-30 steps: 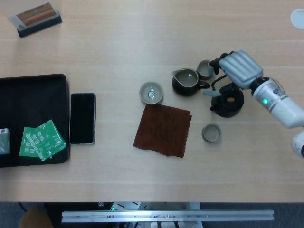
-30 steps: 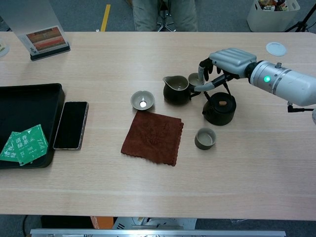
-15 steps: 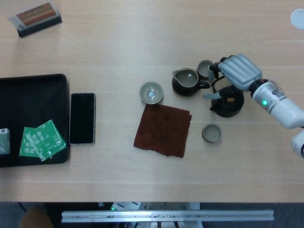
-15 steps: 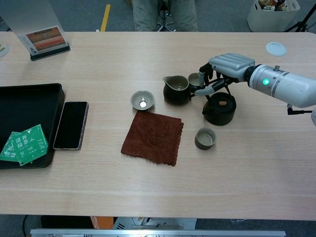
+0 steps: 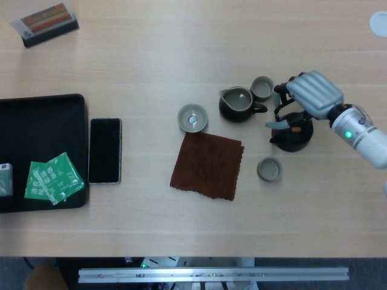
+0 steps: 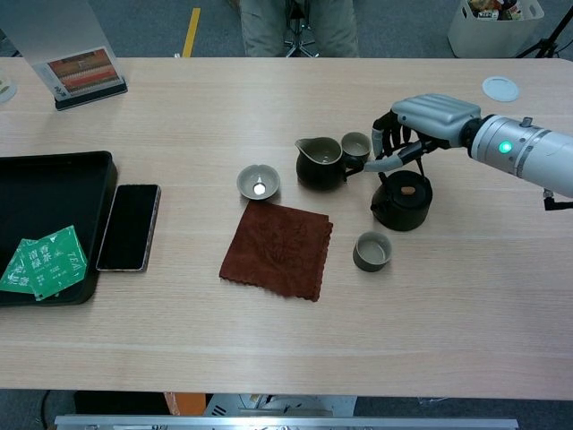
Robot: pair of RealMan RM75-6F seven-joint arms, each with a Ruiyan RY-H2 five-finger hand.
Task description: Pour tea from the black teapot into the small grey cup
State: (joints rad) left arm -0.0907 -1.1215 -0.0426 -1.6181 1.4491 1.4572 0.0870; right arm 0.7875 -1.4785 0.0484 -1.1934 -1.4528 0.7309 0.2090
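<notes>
The black teapot [image 5: 292, 134] [image 6: 402, 202] stands on the table right of centre. My right hand [image 5: 309, 92] [image 6: 424, 118] reaches over it from the right, fingers curled down around its arched handle. One small grey cup [image 5: 269, 169] [image 6: 372, 251] sits just in front of the teapot. A second small grey cup [image 5: 262, 88] [image 6: 356, 145] stands behind, beside a dark pitcher [image 5: 237, 104] [image 6: 319, 163]. A third grey cup [image 5: 192, 118] [image 6: 258, 182] lies further left. My left hand appears in neither view.
A brown cloth [image 5: 207, 165] lies in front of the pitcher. At the left are a phone [image 5: 105, 150] and a black tray [image 5: 42, 109] holding green packets [image 5: 53, 178]. A card box [image 5: 47, 23] sits far left, a white disc [image 5: 379, 23] far right.
My right hand has drawn to the right, off the rear cup and over the teapot's handle. The teapot has shifted slightly right with it.
</notes>
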